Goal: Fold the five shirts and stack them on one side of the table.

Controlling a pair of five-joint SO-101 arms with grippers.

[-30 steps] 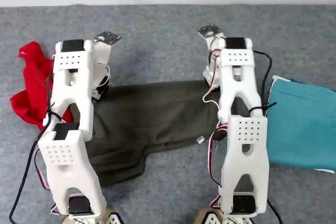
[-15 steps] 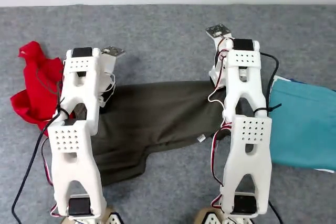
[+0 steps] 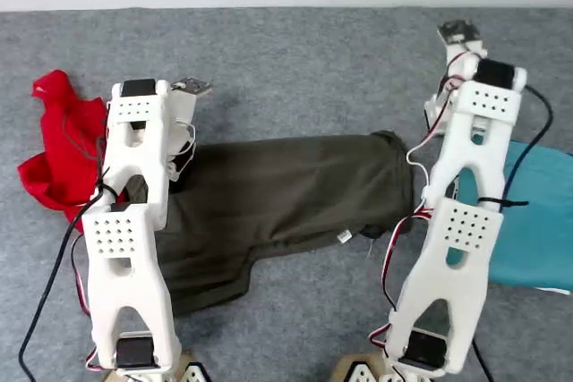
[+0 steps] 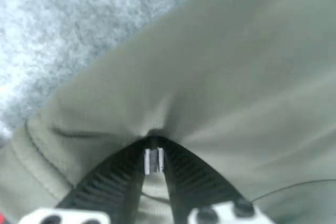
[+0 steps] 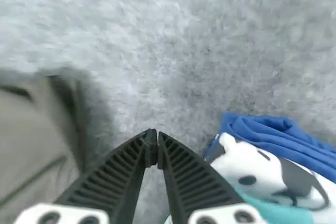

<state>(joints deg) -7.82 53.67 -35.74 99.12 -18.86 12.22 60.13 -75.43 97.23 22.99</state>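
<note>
Olive cloth takes up the middle of the grey tabletop [image 3: 286,51]. The olive shirt [image 3: 277,190] lies spread flat there, its length running from the left side toward the right, with one part trailing toward the near edge. The left gripper [image 4: 154,149] is clenched on a pinch of this shirt near its left end, close to a seamed hem. The fabric puckers where the black fingers [image 4: 121,177] meet. The right gripper [image 5: 153,142] is also clenched, with nothing between its fingers. It hangs over bare grey surface in the gap between the olive shirt's right end and the teal shirt [image 3: 537,212]. The teal shirt lies folded at the right edge of the tabletop. In the right wrist view, blue cloth [image 5: 273,129] and white cloth with dark patches [image 5: 247,169] show in the same pile. A red shirt [image 3: 54,154] sits crumpled at the left edge. The left arm [image 3: 130,221] hides whether it touches the olive shirt.
</note>
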